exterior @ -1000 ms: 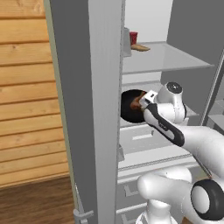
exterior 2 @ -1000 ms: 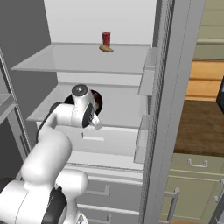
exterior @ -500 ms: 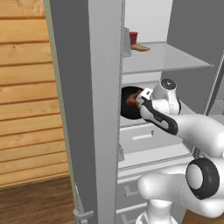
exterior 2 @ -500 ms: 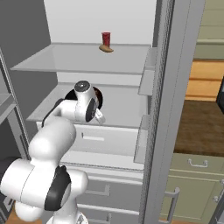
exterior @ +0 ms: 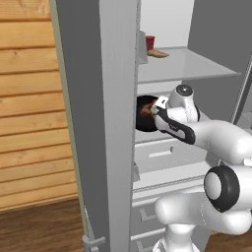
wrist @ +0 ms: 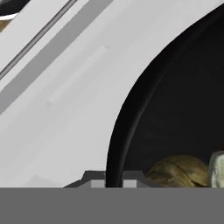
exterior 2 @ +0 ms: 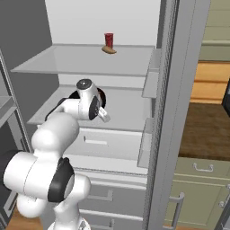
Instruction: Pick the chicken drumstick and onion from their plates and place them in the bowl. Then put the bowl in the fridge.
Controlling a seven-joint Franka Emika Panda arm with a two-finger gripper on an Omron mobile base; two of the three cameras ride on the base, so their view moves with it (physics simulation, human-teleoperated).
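The glossy black bowl sits at the level of the fridge's middle glass shelf, inside the white interior. My gripper is shut on the bowl's rim, one tip on each side of it. In the bowl lie the brownish chicken drumstick and, beside it, the pale onion. The left base view shows the drumstick as a reddish piece just past my hand. In the right base view my wrist covers most of the bowl. The plates are out of view.
A red cup and a small brown item stand on the upper shelf. A drawer lies under the middle shelf. The open fridge door with bins stands to the right, pale green cabinets beyond it.
My hand has pushed slightly deeper and higher into the fridge with the bowl, and the elbow has risen and moved forward. The grip on the rim is unchanged.
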